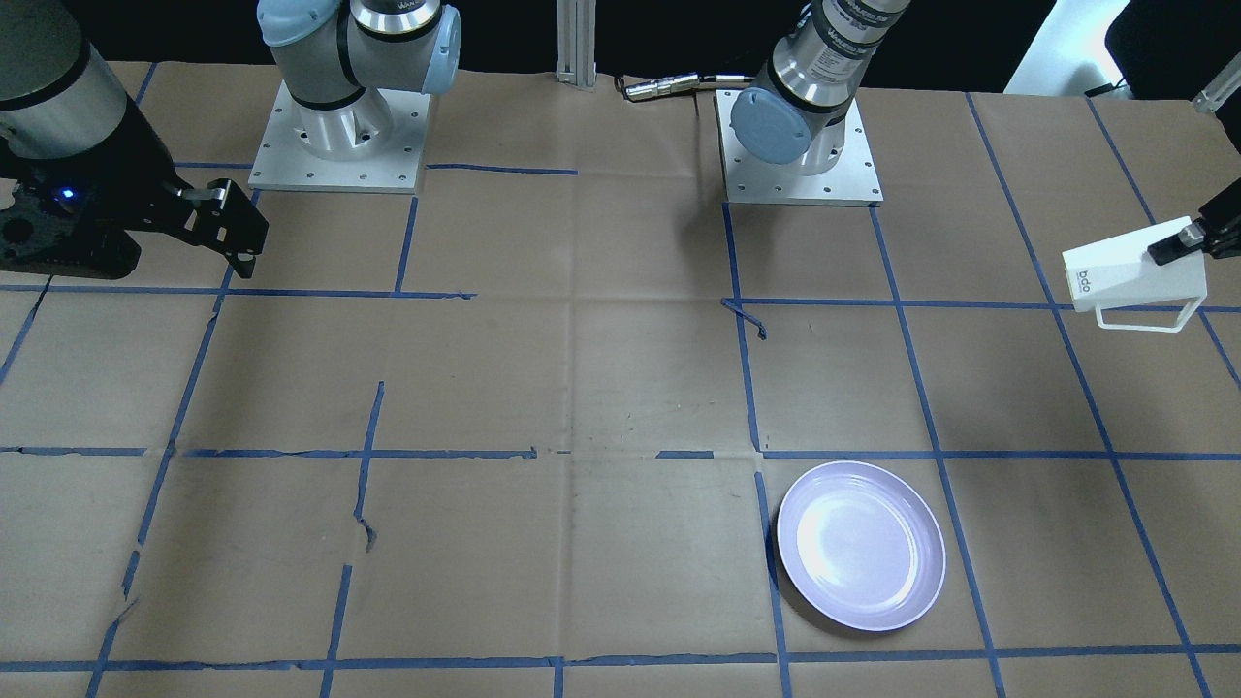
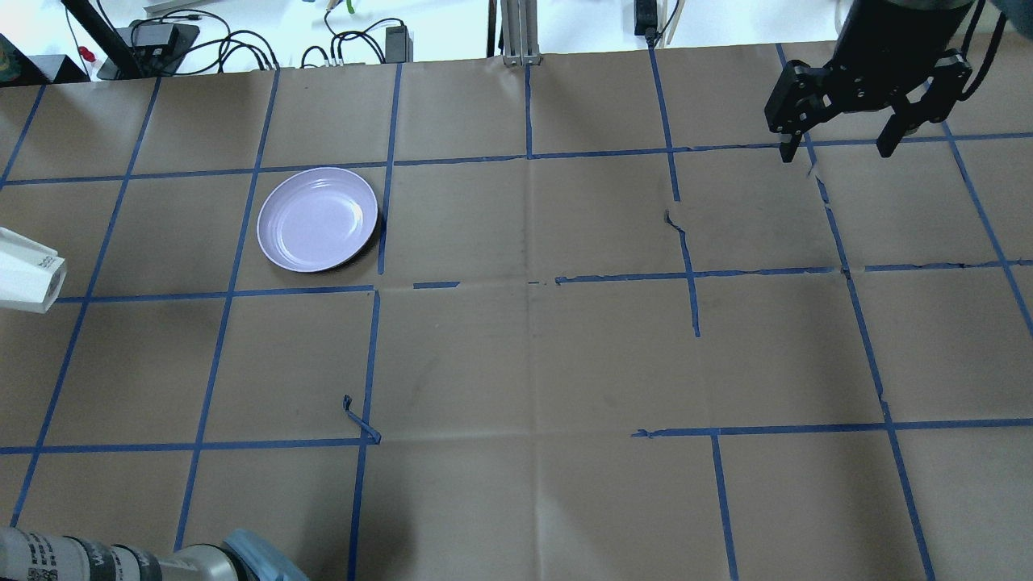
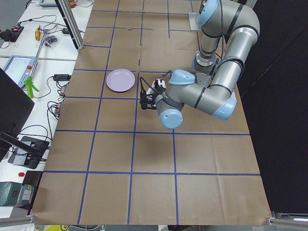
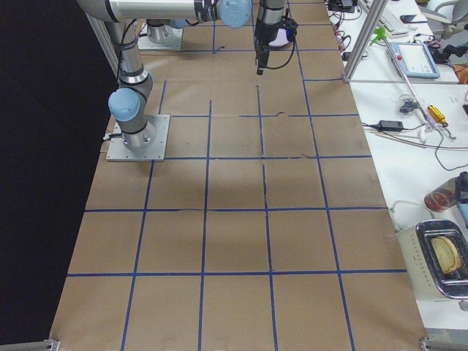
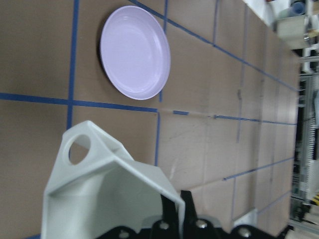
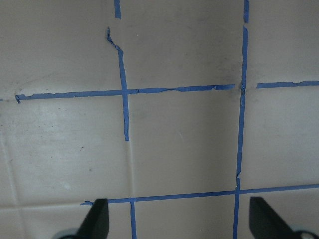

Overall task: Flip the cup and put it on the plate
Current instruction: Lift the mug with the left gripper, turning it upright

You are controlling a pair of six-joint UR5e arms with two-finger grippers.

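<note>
The white faceted cup [image 1: 1134,276] hangs on its side above the table, with its handle down and its lettered base towards the table's middle. My left gripper [image 1: 1181,242] is shut on its rim. The cup also shows at the left edge of the overhead view [image 2: 28,270] and fills the foreground of the left wrist view [image 5: 109,194]. The lavender plate [image 1: 861,546] lies empty on the table, apart from the cup; it also shows in the overhead view [image 2: 318,219] and the left wrist view [image 5: 134,51]. My right gripper [image 2: 839,145] is open and empty, above the right half of the table.
Brown paper with a blue tape grid covers the table [image 2: 533,347]. Both arm bases [image 1: 339,136] stand at the robot's edge. A loose curl of tape [image 2: 359,420] sticks up near the middle. Cables and devices [image 2: 242,40] lie beyond the far edge.
</note>
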